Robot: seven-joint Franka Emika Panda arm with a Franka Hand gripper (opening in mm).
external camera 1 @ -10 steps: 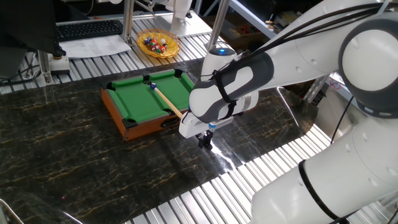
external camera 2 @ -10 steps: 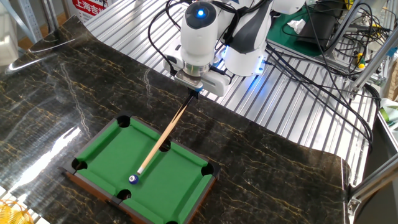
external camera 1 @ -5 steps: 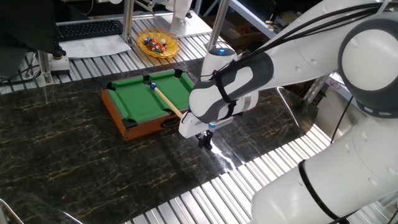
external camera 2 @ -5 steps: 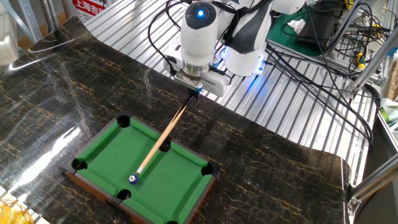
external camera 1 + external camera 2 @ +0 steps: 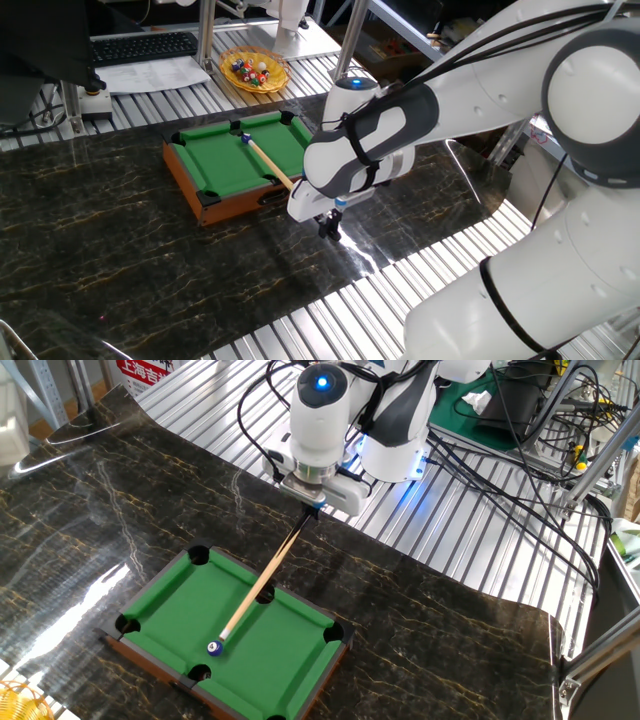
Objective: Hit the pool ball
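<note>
mini pool table is set on the marble table | pool ball is found on its felt, near a side pocket | cue is laid slanting over the rail, tip touching the ball, butt held at the gripper | bowl of balls is placed behind the pool table

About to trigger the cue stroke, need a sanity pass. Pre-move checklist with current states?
1. Cue stick held in the hand: ok, butt end sits in it.
2. Cue tip next to the pool ball: ok; touching or a hair apart, cannot tell.
3. Ball on the felt of the mini pool table, not in a pocket: ok.
4. No other balls on the felt: ok.
5. Spare balls in the yellow bowl, off the pool table: ok.
</note>
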